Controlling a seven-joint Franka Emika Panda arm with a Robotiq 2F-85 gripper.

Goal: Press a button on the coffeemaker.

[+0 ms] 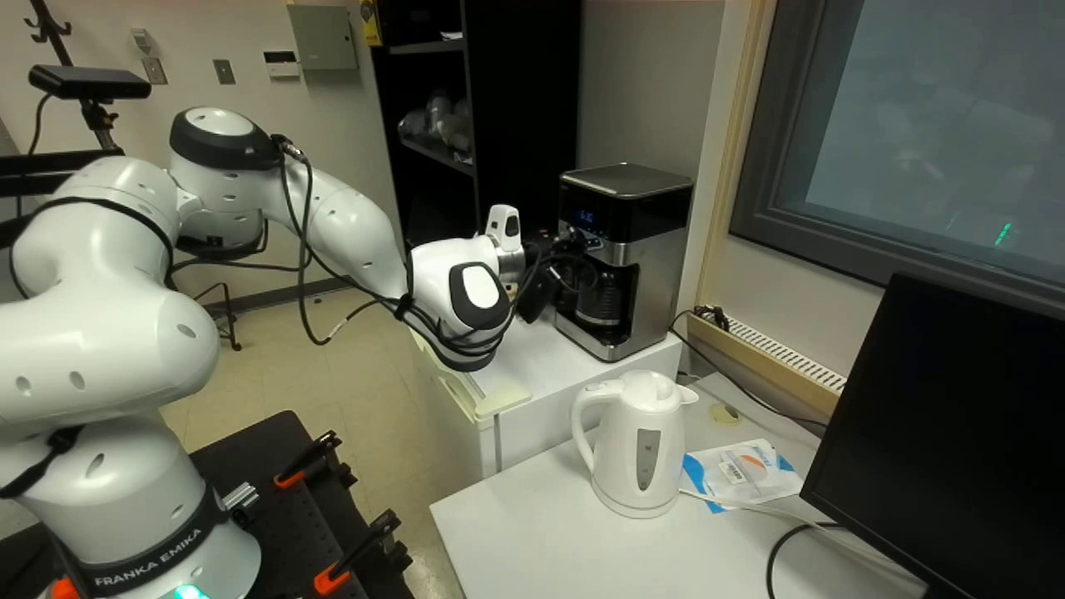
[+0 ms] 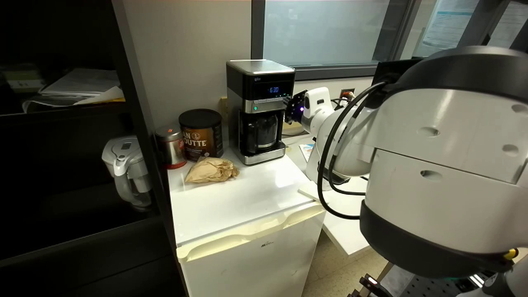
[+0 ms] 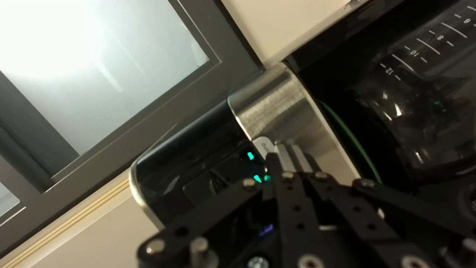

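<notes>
The coffeemaker is a black and silver box on a small white fridge; it also shows in an exterior view and the wrist view. Its blue display reads 6:30 and a green light glows on the silver band. The dark carafe sits inside. In the wrist view a pale button shows on the band's edge. My gripper is shut with nothing held, its fingertips at the band just beside that button. It is also at the machine's front in both exterior views. I cannot tell whether it touches.
A white kettle and a black monitor stand on the white table. On the fridge top are a coffee canister, a red-silver tin and a paper bag. A black shelf stands alongside.
</notes>
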